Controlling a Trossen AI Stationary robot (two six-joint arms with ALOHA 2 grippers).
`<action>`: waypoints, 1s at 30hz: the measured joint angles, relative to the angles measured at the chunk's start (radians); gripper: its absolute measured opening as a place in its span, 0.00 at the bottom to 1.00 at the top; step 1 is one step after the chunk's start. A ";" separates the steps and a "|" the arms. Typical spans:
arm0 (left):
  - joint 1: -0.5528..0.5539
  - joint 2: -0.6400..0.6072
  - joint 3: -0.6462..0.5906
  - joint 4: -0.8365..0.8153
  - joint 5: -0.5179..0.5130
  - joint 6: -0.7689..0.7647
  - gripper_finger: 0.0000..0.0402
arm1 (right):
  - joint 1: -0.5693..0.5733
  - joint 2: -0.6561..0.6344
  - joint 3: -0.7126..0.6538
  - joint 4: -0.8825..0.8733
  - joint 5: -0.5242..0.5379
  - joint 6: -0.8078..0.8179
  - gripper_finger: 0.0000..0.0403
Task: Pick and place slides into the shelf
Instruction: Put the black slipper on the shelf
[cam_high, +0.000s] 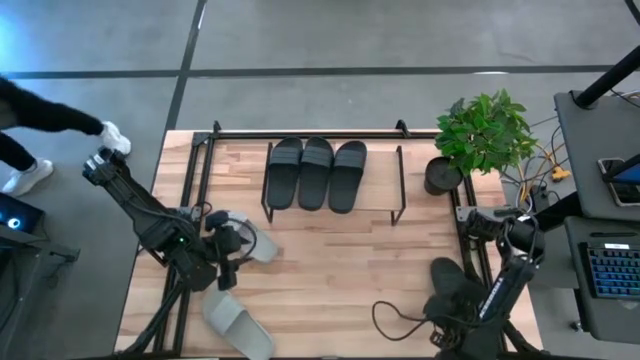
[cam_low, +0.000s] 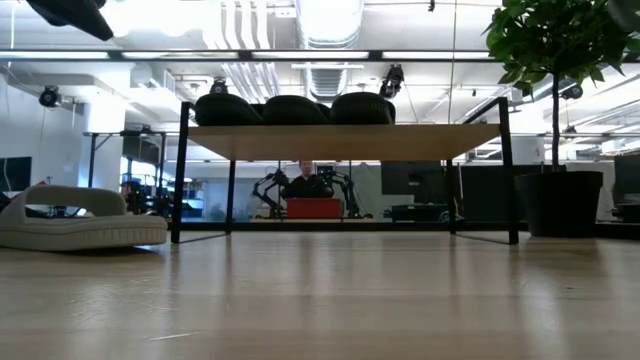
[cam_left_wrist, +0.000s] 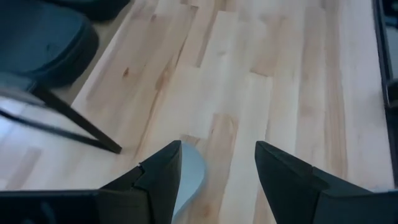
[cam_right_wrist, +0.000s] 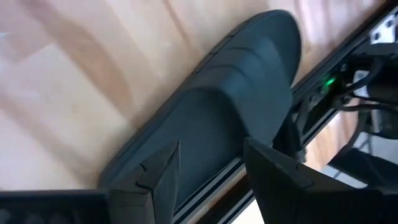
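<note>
Low view first: bare wooden surface (cam_low: 320, 300) nearest, then a light grey slide (cam_low: 80, 218) lying flat at the left, then the shelf (cam_low: 345, 138) farther back with three dark slides (cam_low: 290, 108) in a row on its top board. Seen from above: left gripper (cam_high: 232, 258) hovering over that light grey slide (cam_high: 248, 238), fingers apart and empty in its wrist view, pale sole (cam_left_wrist: 186, 177) just below them; second light grey slide (cam_high: 238, 328) at the near edge. Right gripper (cam_high: 478, 298) low over a dark slide (cam_right_wrist: 217, 130) by the right frame rail, fingers spread, nothing clamped. Probably light, soft rubber, flexing under a pinch and slightly grippy. Best hold likely the wide strap, or one side edge of the sole.
</note>
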 joint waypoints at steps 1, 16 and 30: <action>0.003 0.000 -0.001 0.000 0.000 -0.022 0.47 | 0.001 0.000 -0.015 0.000 0.008 -0.001 0.42; 0.022 0.002 -0.007 0.000 -0.017 -0.052 0.47 | -0.001 -0.100 -0.276 0.076 0.017 -0.119 0.42; 0.054 0.002 -0.010 -0.002 -0.026 -0.047 0.47 | -0.031 -0.107 -0.402 0.229 0.023 -0.125 0.28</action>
